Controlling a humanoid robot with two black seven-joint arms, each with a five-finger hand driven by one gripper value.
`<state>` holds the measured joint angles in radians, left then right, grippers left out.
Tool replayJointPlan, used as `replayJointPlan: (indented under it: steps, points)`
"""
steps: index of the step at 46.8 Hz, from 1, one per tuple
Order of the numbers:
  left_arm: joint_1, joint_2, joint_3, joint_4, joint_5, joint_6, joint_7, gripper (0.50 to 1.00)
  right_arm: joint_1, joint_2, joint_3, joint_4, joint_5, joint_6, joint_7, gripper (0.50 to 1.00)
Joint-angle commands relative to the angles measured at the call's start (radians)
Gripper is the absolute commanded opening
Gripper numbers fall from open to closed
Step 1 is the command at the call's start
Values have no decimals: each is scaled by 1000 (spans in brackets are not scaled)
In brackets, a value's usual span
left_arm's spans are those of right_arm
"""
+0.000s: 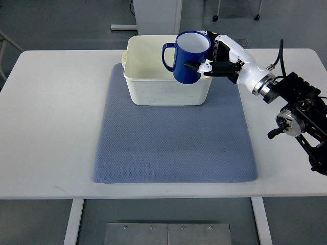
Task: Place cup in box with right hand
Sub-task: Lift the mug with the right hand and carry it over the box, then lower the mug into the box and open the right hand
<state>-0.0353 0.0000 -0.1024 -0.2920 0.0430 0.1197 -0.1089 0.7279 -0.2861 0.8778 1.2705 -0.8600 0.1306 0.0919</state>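
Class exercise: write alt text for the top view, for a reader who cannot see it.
A robot's right hand holds a blue cup upright above a cream box. The box stands at the far edge of a blue-grey mat on a white table.

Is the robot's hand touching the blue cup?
Touching. In the top view the right hand wraps the blue cup, a dark-tipped finger pressed across its side, holding it over the white box.
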Motion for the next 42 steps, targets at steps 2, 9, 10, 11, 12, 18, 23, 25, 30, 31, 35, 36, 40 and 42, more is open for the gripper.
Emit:
replayJointPlan:
  steps: [2, 9, 10, 11, 12, 18, 23, 25, 30, 31, 35, 36, 40, 42]
  points:
    - [0, 0, 0, 1, 0, 0, 0, 1000, 42, 41, -7, -59, -2, -46, -6, 500]
    - [0, 0, 0, 1, 0, 0, 0, 1000, 105, 94, -14, -155, -4, -106, -23, 500]
    - [0, 0, 0, 1, 0, 0, 0, 1000, 113, 105, -13, -167, -4, -115, -29, 500]
    - [0, 0, 0, 1, 0, 0, 0, 1000, 119, 114, -13, -177, -2, -121, -35, 500]
    - [0, 0, 1, 1, 0, 0, 0, 1000, 123, 122, -14, -186, -2, -129, -41, 500]
    - [0, 0, 0, 1, 0, 0, 0, 1000, 143, 150, -19, -224, -7, -157, -49, 500]
    - [0, 0, 1, 1, 0, 0, 0, 1000, 165, 176, -43, -270, -7, -187, -55, 500]
    - [0, 0, 1, -1, 0, 0, 0, 1000, 171, 185, -51, -289, -7, -207, -66, 500]
    - [0, 0, 1, 1, 0, 0, 0, 1000, 182, 217, -62, -338, -7, -233, -74, 500]
    - [0, 0, 1, 1, 0, 0, 0, 1000, 183, 219, -65, -347, -7, -235, -74, 500]
    - [0, 0, 0, 1, 0, 0, 0, 1000, 185, 226, -71, -376, -7, -236, -72, 500]
    - [0, 0, 1, 1, 0, 0, 0, 1000, 185, 229, -72, -382, -7, -236, -72, 500]
    - [0, 0, 0, 1, 0, 0, 0, 1000, 185, 234, -74, -402, -7, -236, -67, 500]
    - [0, 0, 1, 1, 0, 0, 0, 1000, 185, 234, -74, -402, -7, -236, -66, 500]
